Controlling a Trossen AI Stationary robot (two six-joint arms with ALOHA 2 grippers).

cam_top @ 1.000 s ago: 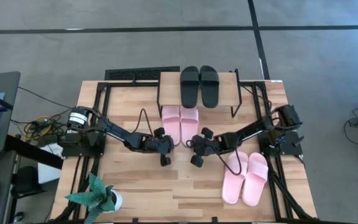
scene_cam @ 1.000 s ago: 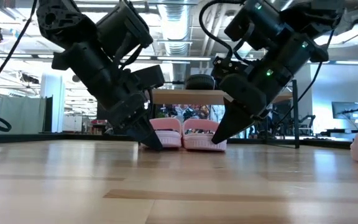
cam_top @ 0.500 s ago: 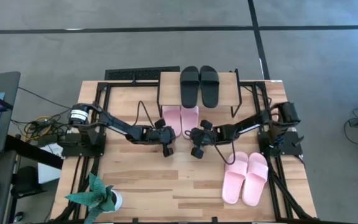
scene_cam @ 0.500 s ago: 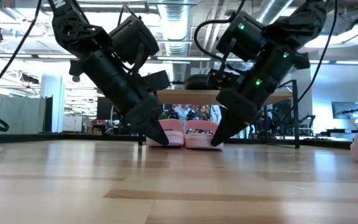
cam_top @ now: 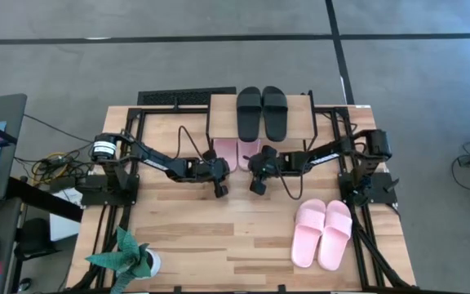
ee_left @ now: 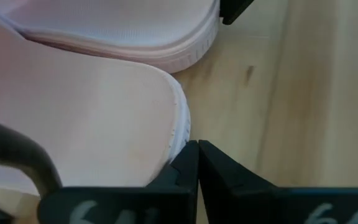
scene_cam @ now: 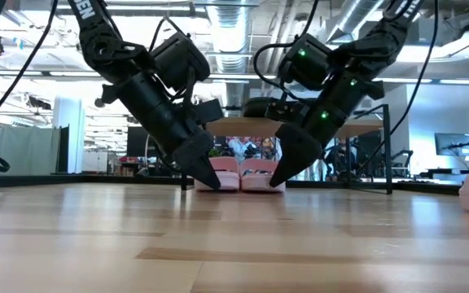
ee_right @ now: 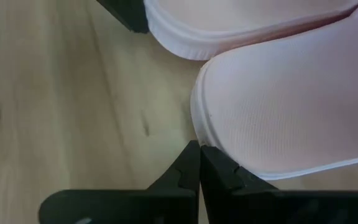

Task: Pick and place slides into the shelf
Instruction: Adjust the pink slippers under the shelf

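Under the shelf (cam_top: 261, 96) the pink pair (cam_top: 237, 153) now lies with only its heels showing from above, where a second ago both slides lay nearly full length on the open tabletop (cam_top: 219, 237); over that second the two arms have moved steadily toward the rack, pushing the pair ahead of them. Each pincer is clenched with nothing between its fingers: the left pincer (scene_cam: 205, 178) presses its closed tips against the heel rim of the left pink slide (ee_left: 92, 124), and the right pincer (scene_cam: 275, 177) does the same against the heel of the right pink slide (ee_right: 291, 106). From table height both tips sit low on the wood, touching the heels of the pair, which stands side by side beneath the plank. I judge that this pair is being shoved rather than lifted into the lower tier, and that it is nearly home, with perhaps a little more pushing needed to bring the heels fully under. On the plank top the black pair (cam_top: 261, 113) already rests side by side. A second pink pair (cam_top: 323, 233) waits on the tabletop near the right arm's base, well apart from the rack, so about a third of the job looks left.
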